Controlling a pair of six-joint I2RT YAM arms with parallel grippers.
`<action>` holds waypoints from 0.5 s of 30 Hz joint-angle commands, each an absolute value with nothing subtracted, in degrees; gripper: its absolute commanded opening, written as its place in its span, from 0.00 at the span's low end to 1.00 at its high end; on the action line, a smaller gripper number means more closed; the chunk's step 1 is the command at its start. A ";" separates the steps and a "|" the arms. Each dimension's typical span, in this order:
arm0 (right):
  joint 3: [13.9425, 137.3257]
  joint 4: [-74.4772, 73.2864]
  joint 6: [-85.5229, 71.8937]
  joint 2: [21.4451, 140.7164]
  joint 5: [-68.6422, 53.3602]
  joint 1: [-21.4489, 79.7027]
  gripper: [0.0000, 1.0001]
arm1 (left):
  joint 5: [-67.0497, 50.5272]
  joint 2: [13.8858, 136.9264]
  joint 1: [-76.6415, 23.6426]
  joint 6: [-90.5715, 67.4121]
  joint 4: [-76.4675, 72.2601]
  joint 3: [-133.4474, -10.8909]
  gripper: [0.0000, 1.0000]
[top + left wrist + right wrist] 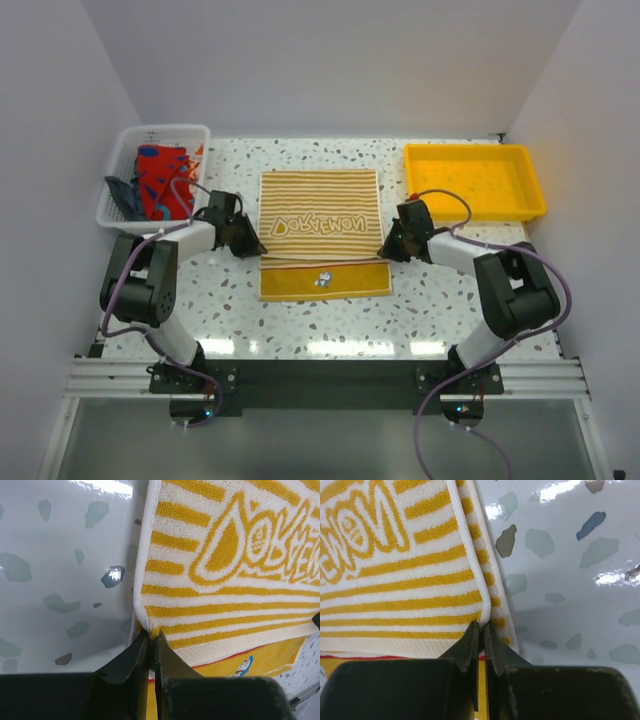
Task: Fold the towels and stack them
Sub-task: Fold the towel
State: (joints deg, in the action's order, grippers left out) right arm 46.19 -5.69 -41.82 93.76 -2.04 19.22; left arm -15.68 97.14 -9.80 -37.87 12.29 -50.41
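Left gripper [151, 635]: fingers drawn together, pinching the near-left corner of the upper layer of the striped towel [320, 215]. Right gripper [482, 626]: fingers likewise closed, nipping the white piped edge at the near-right corner of the same layer. Striped towel: yellow-and-white, large outlined lettering across it, lying at the centre of the table [450, 290] between the two grippers. Its striped layer is folded over a plain yellow panel, which shows along the near edge and bears a small cartoon figure [322, 280]. Table: white, speckled, glossy. White mesh basket [125, 150]: far left corner, holding a crumpled red-and-blue towel [160, 180] and a dark blue-grey towel [124, 195] beside it. Yellow tray [412, 180]: far right corner, well apart from the striped towel.
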 commanded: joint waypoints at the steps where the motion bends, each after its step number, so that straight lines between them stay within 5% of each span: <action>1: 45.61 -11.86 -40.52 91.32 2.72 19.16 0.00 | -15.91 94.23 -9.93 -36.65 13.44 -49.92 0.00; 15: 57.22 -25.91 -35.07 80.79 3.78 19.07 0.00 | -11.87 84.12 -10.46 -33.05 26.19 -58.89 0.00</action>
